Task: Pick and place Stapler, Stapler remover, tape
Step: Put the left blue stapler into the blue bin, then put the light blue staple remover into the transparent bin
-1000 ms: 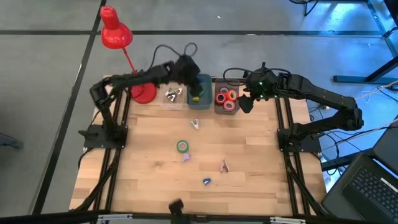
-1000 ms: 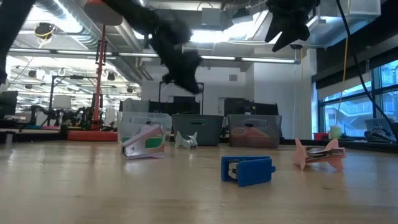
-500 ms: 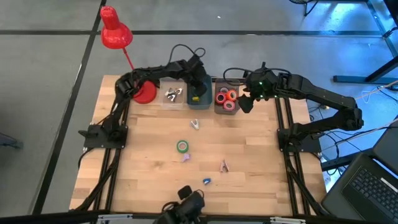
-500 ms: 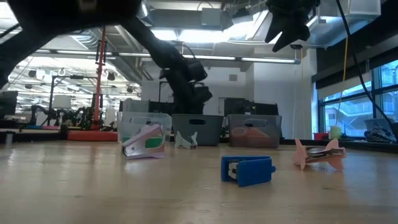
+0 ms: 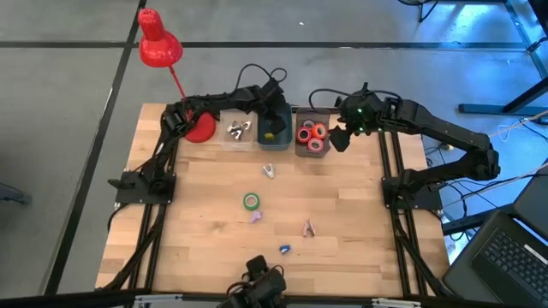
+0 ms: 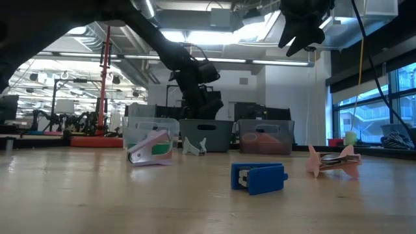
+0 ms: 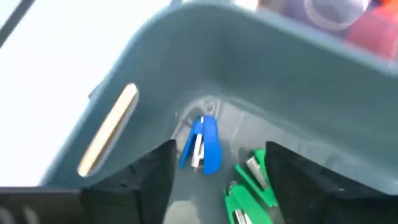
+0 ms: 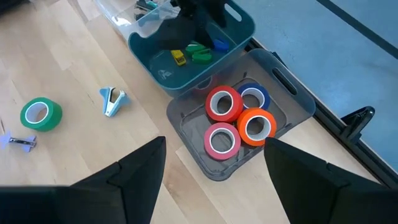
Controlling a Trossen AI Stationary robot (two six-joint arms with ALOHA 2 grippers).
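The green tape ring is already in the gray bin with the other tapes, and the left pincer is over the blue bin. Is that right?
Not quite. The green tape ring is still out on the table, as the high view shows. The gray bin holds only red, pink, orange and blue rolls. The left pincer is indeed over the blue bin.

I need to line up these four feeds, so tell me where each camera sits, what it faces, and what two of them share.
High view: overhead, straight down on the table, both arms in frame.
Low view: table height, level across the wood toward the bins; arms reach in from above.
Left wrist view: inside the blue bin, above a blue stapler; left tool open.
Right wrist view: above the grey bin of tape rolls; right tool open.
Shared: both wrist views show the blue bin.
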